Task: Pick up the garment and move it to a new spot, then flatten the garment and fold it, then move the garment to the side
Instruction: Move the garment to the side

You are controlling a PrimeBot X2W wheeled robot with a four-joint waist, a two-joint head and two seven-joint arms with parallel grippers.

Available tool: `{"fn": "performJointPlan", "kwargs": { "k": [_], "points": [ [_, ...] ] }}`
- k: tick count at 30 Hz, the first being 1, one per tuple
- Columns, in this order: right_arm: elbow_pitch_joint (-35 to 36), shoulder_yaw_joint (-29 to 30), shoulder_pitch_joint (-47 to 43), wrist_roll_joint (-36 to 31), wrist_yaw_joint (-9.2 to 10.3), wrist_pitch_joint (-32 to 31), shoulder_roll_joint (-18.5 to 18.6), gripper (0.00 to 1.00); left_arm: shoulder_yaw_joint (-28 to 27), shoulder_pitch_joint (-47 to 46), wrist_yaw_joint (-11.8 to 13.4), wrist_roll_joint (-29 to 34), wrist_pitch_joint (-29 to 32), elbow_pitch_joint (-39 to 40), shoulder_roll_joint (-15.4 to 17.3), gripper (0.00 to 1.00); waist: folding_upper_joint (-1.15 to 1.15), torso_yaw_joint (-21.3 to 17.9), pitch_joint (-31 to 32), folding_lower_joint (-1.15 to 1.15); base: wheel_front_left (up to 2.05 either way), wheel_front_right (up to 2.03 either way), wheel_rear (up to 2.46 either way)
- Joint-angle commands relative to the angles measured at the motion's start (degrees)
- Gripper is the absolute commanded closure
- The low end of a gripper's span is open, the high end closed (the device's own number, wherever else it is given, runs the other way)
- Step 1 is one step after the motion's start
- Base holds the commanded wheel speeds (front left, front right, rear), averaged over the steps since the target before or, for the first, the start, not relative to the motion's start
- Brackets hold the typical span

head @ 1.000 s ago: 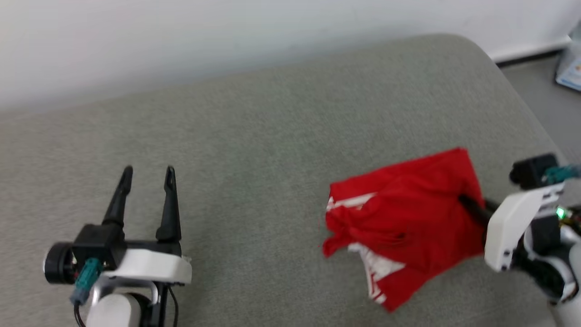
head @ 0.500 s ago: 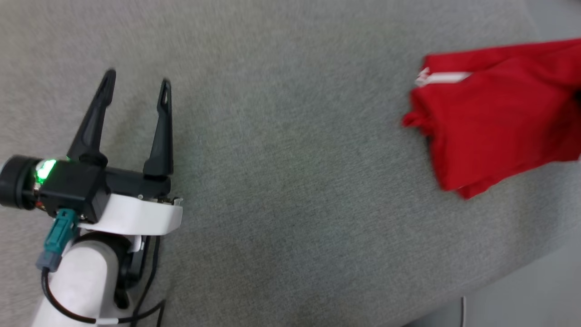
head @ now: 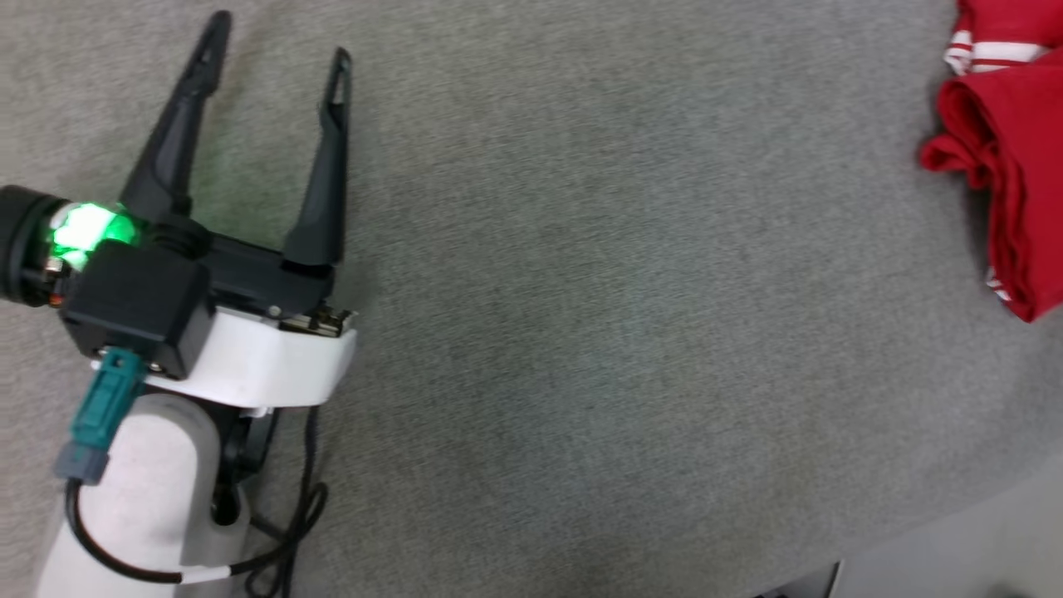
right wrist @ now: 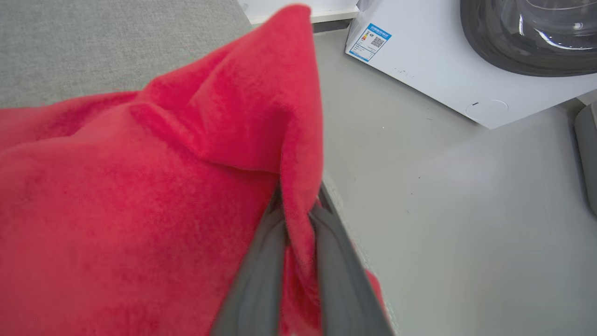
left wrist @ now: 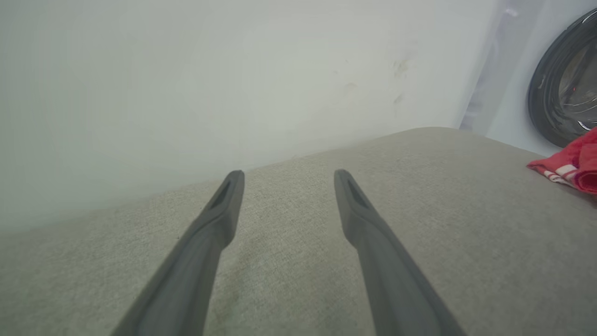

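over at the head view's right edge, the bright red jersey t-shirt with red-white striped trim (head: 1017, 158) lies bunched, apparently folded, on the grey woven cushion (head: 623, 291). the right gripper (right wrist: 298, 210) pinches a fold of it; the left gripper (head: 281, 37) hovers well apart, fingers spread, empty.

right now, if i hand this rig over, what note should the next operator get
Left gripper: open, empty, over the grey cushion, apart from the garment.
Right gripper: shut on a fold of the garment.
Garment: bunched in layers on the cushion's right part, near its edge.
Done: garment grasped; whether flattening and folding are finished cannot be told.
Left: probably settle it at the side and release.
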State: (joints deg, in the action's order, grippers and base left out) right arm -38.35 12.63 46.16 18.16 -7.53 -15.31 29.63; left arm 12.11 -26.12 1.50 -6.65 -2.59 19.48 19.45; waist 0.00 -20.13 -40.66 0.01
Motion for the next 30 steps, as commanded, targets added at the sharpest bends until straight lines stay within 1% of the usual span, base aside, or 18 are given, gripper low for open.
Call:
{"fn": "performJointPlan", "kwargs": {
  "k": [1,2,7,11,14,18,21,24,30],
  "points": [
    [-1.0,0.5,1.2,-0.9,0.09,0.6,-0.1,0.55,0.2,-0.5,-0.1,-0.1,-0.4,-0.3,-0.2,0.0,0.0,0.8,-0.1,-0.01,0.0,0.0,0.0],
    [-2.0,1.2,1.4,-1.5,0.09,1.4,-0.1,0.0,0.5,-0.6,-0.2,-0.2,-0.6,-0.6,-0.4,0.0,0.0,1.1,0.2,-0.01,0.0,0.0,0.0],
    [-6.5,4.2,2.3,-5.6,0.09,6.8,0.0,0.0,1.4,0.1,-0.1,-1.0,-1.8,-2.6,-1.2,0.0,0.0,2.5,2.6,-0.01,0.0,0.0,0.0],
    [-9.1,6.0,1.0,-8.6,0.09,12.8,-0.4,0.0,1.7,2.6,0.4,-1.9,-3.1,-5.3,-2.0,0.0,0.0,3.3,7.1,-0.01,0.0,0.0,0.0],
    [-9.6,6.1,-1.7,-9.5,0.09,18.2,-1.3,0.0,1.9,5.4,0.9,-2.8,-4.1,-7.7,-2.7,0.0,0.0,3.6,11.4,-0.01,0.0,0.0,0.0],
    [-9.3,6.5,-6.0,-8.4,0.09,24.3,-3.0,0.0,2.0,9.4,1.8,-4.4,-5.1,-10.5,-3.8,0.0,0.0,4.2,16.7,-0.01,0.0,0.0,0.0],
    [-8.0,5.7,-10.0,-6.8,0.09,27.5,-4.5,0.0,1.9,12.3,2.6,-5.5,-6.1,-12.5,-4.6,0.0,0.0,4.9,20.3,-0.01,0.0,0.0,0.0],
    [-5.6,5.1,-14.5,-4.9,0.09,29.1,-6.1,0.0,2.1,15.2,2.9,-6.5,-6.8,-14.6,-5.0,0.0,0.0,5.9,23.8,-0.01,0.0,0.0,0.0],
    [2.5,4.4,-24.0,-4.8,0.09,30.1,-10.7,0.0,1.9,20.1,3.7,-8.6,-8.1,-18.4,-6.4,0.0,0.0,8.0,29.5,-0.01,0.0,0.0,0.0]
  ]
}}
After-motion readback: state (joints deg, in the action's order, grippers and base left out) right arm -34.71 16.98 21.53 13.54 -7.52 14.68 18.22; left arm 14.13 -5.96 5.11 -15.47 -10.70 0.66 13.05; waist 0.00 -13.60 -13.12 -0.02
